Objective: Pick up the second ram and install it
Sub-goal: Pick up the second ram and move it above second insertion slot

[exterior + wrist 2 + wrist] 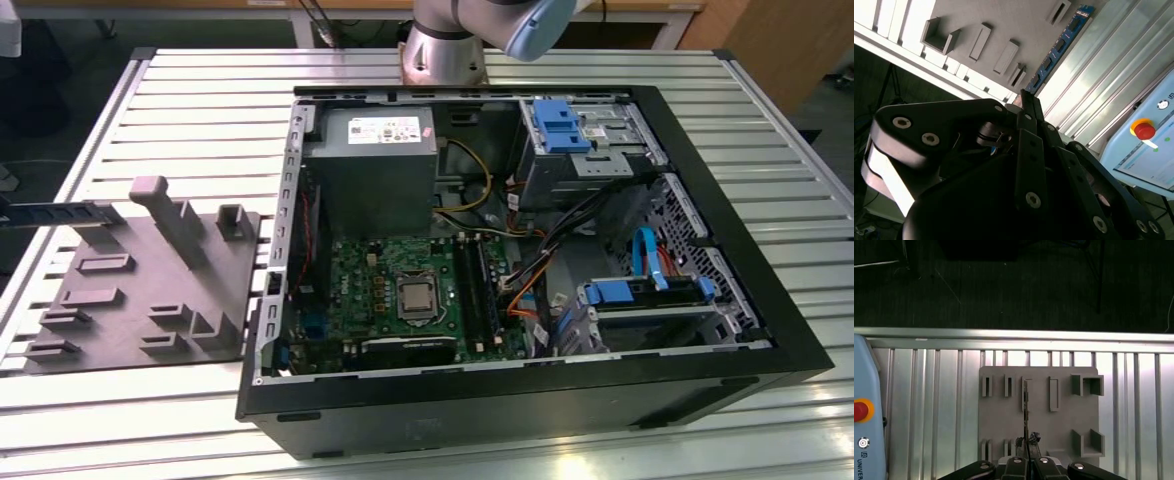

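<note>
**Grey tray underneath, memory stick in the claw**

Dark and thin, the second ram point(1026, 410) comes at us edge-on in the first wrist view, a narrow line running out from the gripper point(1027, 451) across the grey holder tray point(999, 425). The black fingers point(1017, 463) are clenched on its near end, one on each side of the board.

The second wrist view turns it side-on. Here the stick point(1059, 47) shows its flat face, bluish with a row of dark chips, and it reaches from the fingertip point(1026, 102) out over the tray point(1004, 20) and its raised blocks. A red button point(1145, 131) on a pale blue unit sits off to one side on the slatted metal table point(1114, 65).

The exterior view gives the wider scene. The stick point(60, 212) is a dark level bar at that view's far left edge, over the table point(200, 110) and just reaching the tray point(134, 300). Well apart from it, towards the exterior view's right, the computer case point(747, 340) lies open. The green motherboard point(374, 290) is exposed, and its long dark memory slots point(474, 285) run beside the processor socket. The arm's base point(447, 45) stands behind the case.
</note>
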You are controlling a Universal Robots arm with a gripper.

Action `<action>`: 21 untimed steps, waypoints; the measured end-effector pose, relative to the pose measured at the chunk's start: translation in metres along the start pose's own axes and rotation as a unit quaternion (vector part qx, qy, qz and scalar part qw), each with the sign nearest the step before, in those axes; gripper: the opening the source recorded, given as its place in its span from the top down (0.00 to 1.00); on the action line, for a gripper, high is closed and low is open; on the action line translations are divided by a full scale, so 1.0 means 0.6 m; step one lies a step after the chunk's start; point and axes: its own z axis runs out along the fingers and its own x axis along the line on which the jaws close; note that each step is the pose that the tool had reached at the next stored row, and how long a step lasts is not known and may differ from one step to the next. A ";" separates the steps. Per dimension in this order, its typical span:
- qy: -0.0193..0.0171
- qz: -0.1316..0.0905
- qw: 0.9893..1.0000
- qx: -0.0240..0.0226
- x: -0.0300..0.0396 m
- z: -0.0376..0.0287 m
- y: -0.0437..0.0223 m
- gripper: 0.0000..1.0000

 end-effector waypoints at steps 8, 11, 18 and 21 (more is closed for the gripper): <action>0.000 0.000 1.000 0.000 0.000 -0.004 0.000 0.88; 0.000 0.000 1.000 0.000 0.000 -0.006 0.000 0.88; 0.000 0.000 1.000 0.000 -0.001 -0.010 0.001 0.88; 0.000 0.000 1.000 0.000 -0.001 -0.013 0.001 0.88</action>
